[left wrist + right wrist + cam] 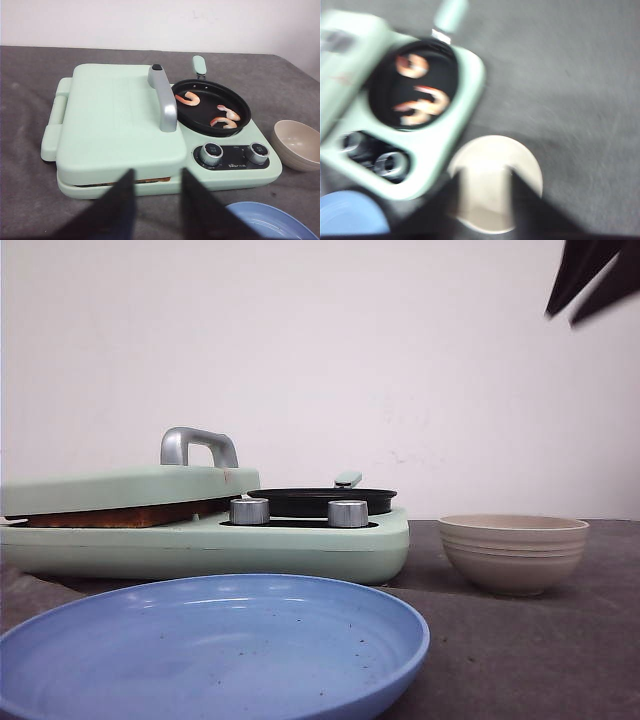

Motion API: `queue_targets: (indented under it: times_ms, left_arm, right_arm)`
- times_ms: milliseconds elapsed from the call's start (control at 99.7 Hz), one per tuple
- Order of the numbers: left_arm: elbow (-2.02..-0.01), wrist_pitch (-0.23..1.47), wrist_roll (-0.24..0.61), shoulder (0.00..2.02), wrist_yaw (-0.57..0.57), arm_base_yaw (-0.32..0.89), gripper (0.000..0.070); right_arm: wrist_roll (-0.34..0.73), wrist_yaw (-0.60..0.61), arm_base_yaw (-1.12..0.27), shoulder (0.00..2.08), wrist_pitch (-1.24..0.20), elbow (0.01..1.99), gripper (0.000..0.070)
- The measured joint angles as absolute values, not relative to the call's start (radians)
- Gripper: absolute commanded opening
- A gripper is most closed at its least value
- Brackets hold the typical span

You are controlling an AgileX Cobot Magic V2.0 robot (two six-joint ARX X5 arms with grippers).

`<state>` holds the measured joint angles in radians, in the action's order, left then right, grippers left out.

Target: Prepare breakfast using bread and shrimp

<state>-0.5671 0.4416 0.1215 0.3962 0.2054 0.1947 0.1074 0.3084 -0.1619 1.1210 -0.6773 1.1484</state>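
The bread (120, 516) lies pressed under the shut lid (115, 115) of the mint-green breakfast maker (300, 545); only its brown crust edge shows, also in the left wrist view (152, 179). Three pink shrimp (189, 98) lie in the black pan (212, 106), blurred in the right wrist view (420, 105). My left gripper (157, 172) is open and empty in front of the maker's near edge. My right gripper (485, 172) is open and empty, high above the beige bowl (492, 182); its fingertips (590, 280) show at the front view's top right.
A blue plate (215, 645) sits at the table's front, also in both wrist views (270, 222) (347, 215). The beige bowl (513, 552) stands right of the maker. Two silver knobs (300, 511) face front. The lid has a grey handle (197, 445).
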Motion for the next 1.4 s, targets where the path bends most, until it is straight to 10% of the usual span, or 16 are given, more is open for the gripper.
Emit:
queue_targets:
  times_ms: [752,1404]
  left_arm:
    - [-0.513,0.386,0.165,0.283,0.213,0.195,0.0000]
    - [-0.319,0.466,0.343,0.006,0.164,0.195,0.0001]
  right_arm:
    - [0.102,0.205,-0.478,0.575,-0.233,0.561,0.0000]
    - [0.260,0.183,-0.484,0.048,-0.337,0.119,0.0000]
